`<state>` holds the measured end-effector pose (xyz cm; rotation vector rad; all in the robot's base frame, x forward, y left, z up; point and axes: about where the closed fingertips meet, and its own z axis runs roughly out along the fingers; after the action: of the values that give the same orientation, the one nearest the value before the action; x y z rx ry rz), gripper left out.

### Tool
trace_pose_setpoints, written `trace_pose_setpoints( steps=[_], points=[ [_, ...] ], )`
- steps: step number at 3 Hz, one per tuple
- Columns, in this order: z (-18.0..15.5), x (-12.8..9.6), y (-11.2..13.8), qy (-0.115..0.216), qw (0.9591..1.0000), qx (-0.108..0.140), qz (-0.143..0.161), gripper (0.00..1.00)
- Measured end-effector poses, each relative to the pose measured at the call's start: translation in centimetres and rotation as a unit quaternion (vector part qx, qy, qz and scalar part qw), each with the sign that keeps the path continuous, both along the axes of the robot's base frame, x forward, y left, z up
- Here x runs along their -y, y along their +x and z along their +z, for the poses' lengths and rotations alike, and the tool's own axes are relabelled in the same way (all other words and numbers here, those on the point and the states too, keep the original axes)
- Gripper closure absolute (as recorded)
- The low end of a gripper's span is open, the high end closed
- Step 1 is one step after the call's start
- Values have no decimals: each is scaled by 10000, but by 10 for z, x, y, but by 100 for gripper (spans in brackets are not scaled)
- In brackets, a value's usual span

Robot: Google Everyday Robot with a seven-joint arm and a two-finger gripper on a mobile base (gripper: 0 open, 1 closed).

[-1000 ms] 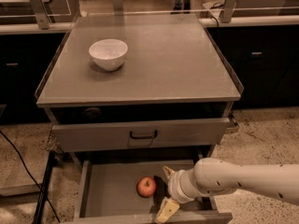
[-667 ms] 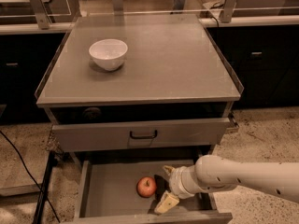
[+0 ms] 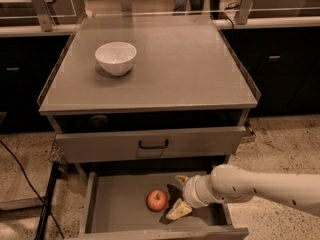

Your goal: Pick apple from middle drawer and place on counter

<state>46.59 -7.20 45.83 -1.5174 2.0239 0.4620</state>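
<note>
The small round red apple with yellowish patches [image 3: 156,200] lies on the flat floor of the wide grey metal middle drawer [image 3: 117,206], near the drawer's centre. The robot's pale two-finger hand [image 3: 177,195] is inside the same drawer, just right of the apple, its fingers [image 3: 178,210] spread wide and holding nothing. The white arm [image 3: 260,186] reaches in over the drawer's right side. Directly above the drawer sits a closed grey drawer front with a black handle [image 3: 152,144], and above that the flat matte grey desk [image 3: 190,64], bearing a white bowl [image 3: 115,57] on its left part
</note>
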Motion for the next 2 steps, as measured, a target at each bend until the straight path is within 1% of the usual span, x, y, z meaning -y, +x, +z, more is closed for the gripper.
trace_pose_setpoints(
  steps=[1, 2],
  points=[
    [-16, -7, 5, 240, 9996, 121, 9, 17],
    [-34, -18, 6, 514, 9985, 167, 41, 15]
  ],
)
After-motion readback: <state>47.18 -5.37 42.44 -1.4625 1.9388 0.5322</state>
